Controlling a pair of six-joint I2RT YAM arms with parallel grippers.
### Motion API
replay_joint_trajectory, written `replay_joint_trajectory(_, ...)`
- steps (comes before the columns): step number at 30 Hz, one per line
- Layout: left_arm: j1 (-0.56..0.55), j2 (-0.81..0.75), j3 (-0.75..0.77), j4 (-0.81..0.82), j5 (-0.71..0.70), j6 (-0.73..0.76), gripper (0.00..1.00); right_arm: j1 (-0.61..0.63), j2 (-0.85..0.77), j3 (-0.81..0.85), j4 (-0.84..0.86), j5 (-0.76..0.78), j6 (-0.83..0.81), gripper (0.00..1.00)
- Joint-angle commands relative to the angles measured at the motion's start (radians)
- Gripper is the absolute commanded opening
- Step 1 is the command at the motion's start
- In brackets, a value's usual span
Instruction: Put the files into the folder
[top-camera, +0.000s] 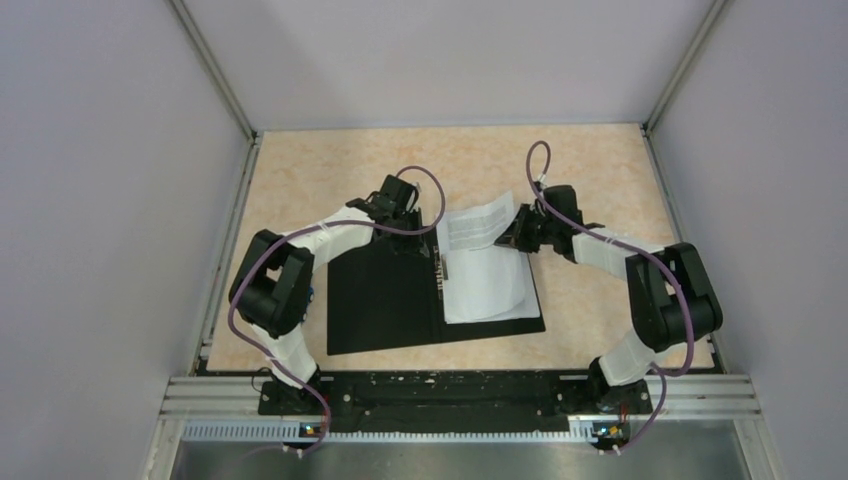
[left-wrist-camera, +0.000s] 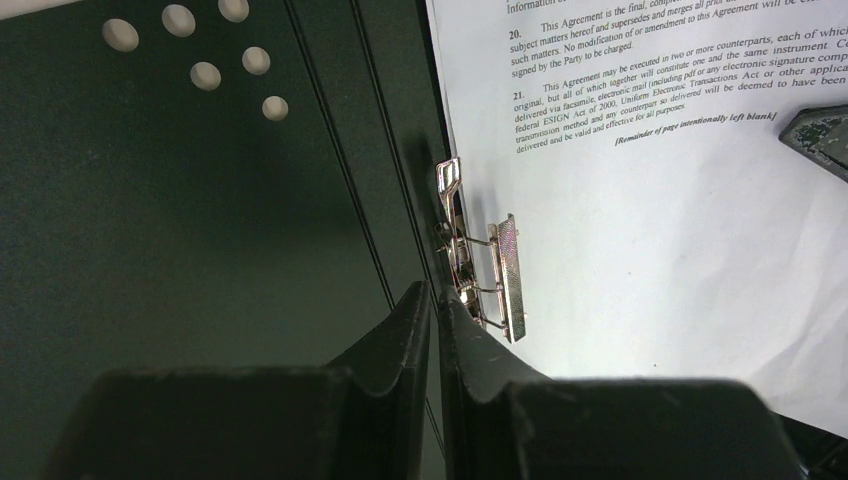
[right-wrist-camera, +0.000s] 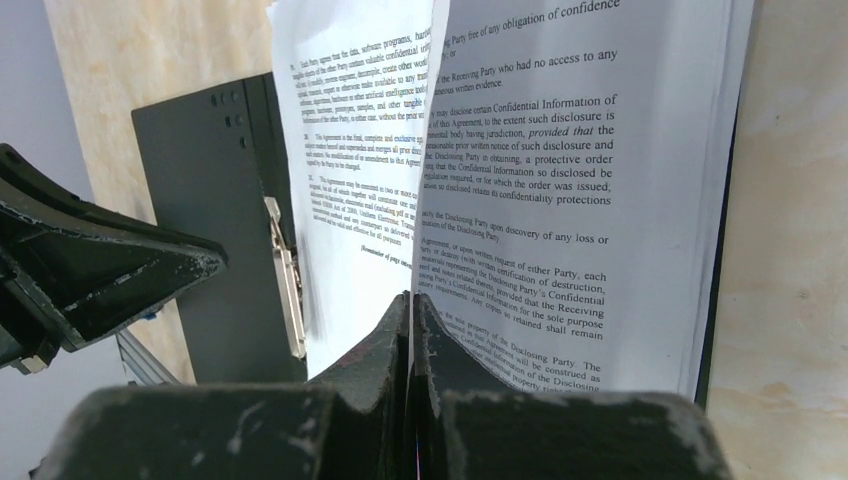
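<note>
Files (top-camera: 485, 285) on one open folder (top-camera: 380, 295), right fingers (right-wrist-camera: 380, 340) clamped on files, left fingers (left-wrist-camera: 400, 330) state unclear

tabletop (top-camera: 330, 165): beige mottled surface, grey walls (top-camera: 100, 200) on the left, right and far sides, metal rail (top-camera: 460, 395) along the near edge. Two things sit directly on it: a small blue object and, to its right, the folder (top-camera: 385, 300), opened flat around centre, black inside facing up, slightly skewed to the tabletop edges. The files (top-camera: 480, 290) sit on the folder's right half, i.e. on the folder and not the tabletop.
</note>
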Motion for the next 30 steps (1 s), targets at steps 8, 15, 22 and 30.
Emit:
replay_joint_trajectory(8, 0.004, 0.019, 0.004, 0.042, 0.021, -0.008, 0.12, 0.012, 0.008, 0.034, -0.017, 0.048, -0.062, 0.12)
replay_joint_trajectory(15, 0.006, 0.026, 0.018, 0.038, 0.022, -0.009, 0.14, 0.011, -0.044, 0.097, -0.208, 0.203, -0.144, 0.73)
replay_joint_trajectory(22, 0.008, 0.021, 0.009, 0.038, 0.021, -0.01, 0.15, -0.026, -0.048, 0.135, -0.292, 0.279, -0.188, 0.86)
replay_joint_trajectory(30, 0.008, 0.002, -0.035, 0.051, 0.009, -0.024, 0.12, -0.031, 0.105, 0.321, -0.312, 0.342, -0.207, 0.64)
